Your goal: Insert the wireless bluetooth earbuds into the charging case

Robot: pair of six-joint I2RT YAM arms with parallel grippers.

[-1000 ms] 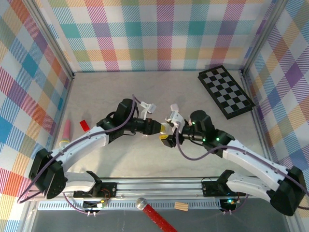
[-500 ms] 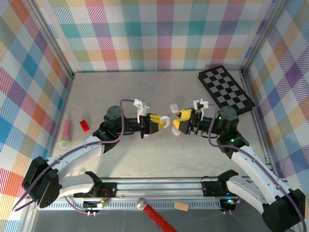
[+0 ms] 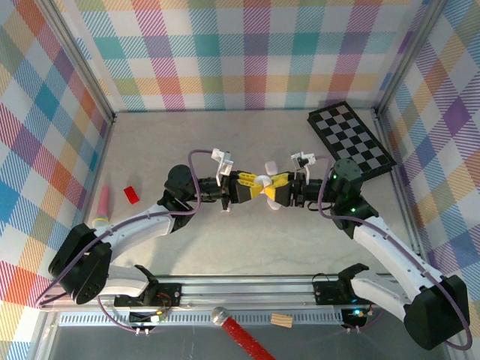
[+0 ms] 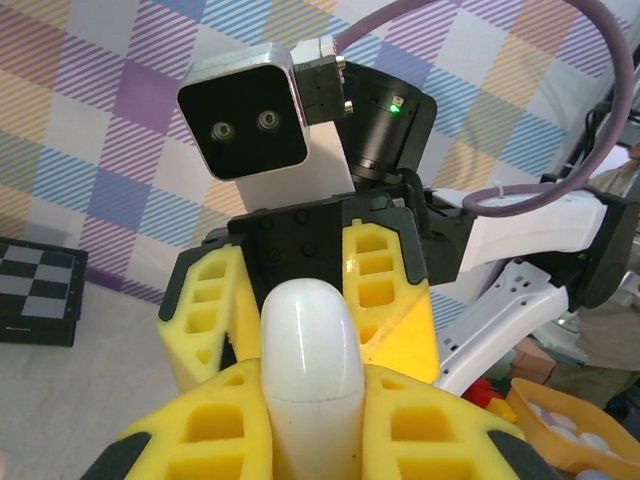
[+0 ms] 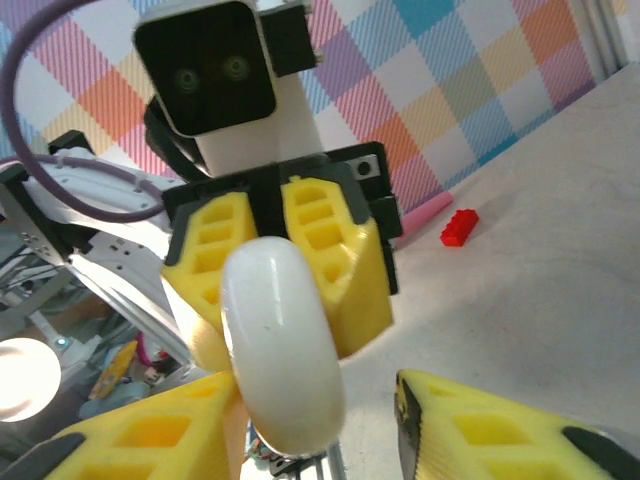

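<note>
While your arms reach in from the near edge, a red-handled tool with a silver head and a small wooden block lie by the rail behind both grippers, well apart from them.

Further out, your two grippers meet tip to tip, raised above the bench. Your left gripper is clamped on the charging case, a smooth white pebble that stands up between its yellow pads with its rounded end pointing at the opposite gripper. Your right gripper faces it and straddles the same case with its jaws partly apart. In the right wrist view one finger lies against or just beside the case, while the other finger stands clear of it, with a gap showing between them. So only the left gripper plainly has hold of the case.

Out to the side of your left gripper, well apart from it, a red brick and a pink stick lie on the bench near the side wall. In the left wrist view an orange tub behind the right arm holds small pale rounded pieces, too blurred to name.

Beyond your right gripper, towards the far corner, a chequered board lies flat.
</note>
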